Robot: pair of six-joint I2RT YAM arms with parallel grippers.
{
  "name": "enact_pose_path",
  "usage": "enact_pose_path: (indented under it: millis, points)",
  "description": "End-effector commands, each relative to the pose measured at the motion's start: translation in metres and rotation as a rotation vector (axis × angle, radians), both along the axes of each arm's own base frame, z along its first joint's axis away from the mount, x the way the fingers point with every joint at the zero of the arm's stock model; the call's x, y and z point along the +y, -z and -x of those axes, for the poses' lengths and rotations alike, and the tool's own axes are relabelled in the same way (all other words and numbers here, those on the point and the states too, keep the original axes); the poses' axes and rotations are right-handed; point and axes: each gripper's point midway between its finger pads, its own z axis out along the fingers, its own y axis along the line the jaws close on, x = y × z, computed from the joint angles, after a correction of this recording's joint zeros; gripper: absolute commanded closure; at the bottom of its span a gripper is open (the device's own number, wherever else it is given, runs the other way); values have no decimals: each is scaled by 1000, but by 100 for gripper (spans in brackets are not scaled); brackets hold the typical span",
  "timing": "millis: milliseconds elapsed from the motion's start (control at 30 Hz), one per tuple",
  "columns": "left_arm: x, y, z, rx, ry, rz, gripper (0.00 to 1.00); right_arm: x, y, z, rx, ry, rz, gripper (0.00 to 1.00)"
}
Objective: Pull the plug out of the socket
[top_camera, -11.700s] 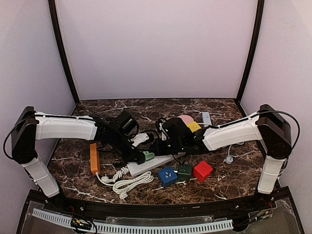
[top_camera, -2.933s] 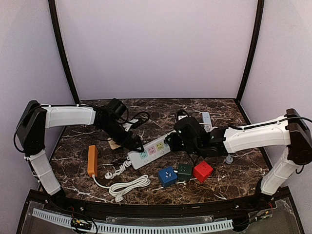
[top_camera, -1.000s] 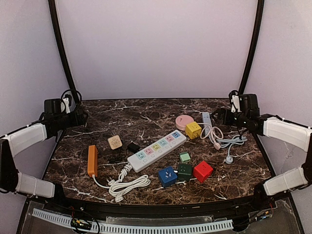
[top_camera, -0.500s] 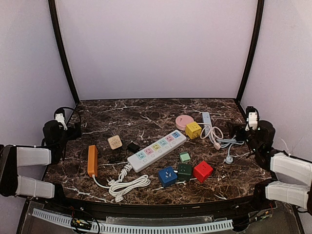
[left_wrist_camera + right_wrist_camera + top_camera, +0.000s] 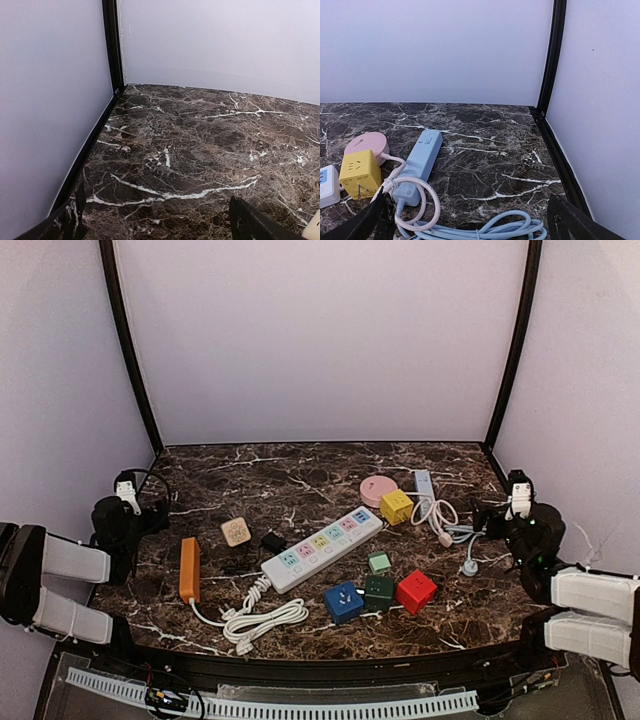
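Left claw [image 5: 159,226] and right claw [image 5: 470,225] are hanging wide open, gripping nothing, at opposite bench [image 5: 300,468] edges. Black plug [image 5: 270,540] is lying just beside white power strip [image 5: 322,548].

A white power strip [image 5: 322,548] with pastel outlets lies flat and diagonal at the middle of the table [image 5: 300,475], every socket bare, its white cord [image 5: 262,618] coiled off the near-left end. A small pale-green plug [image 5: 378,562] rests just beside it, detached.
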Motion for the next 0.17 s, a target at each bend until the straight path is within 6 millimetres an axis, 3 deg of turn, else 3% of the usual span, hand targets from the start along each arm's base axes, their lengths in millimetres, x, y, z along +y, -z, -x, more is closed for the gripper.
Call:
enact_pose_path:
  millis: [0,133]
  points:
    - [1,-3,2,-14,0,-9,1,-5,-11,-5,-37,22,4,1]
    - [2,-10,5,-44,-12,2,1,-3,-9,-7,-28,14,5,1]
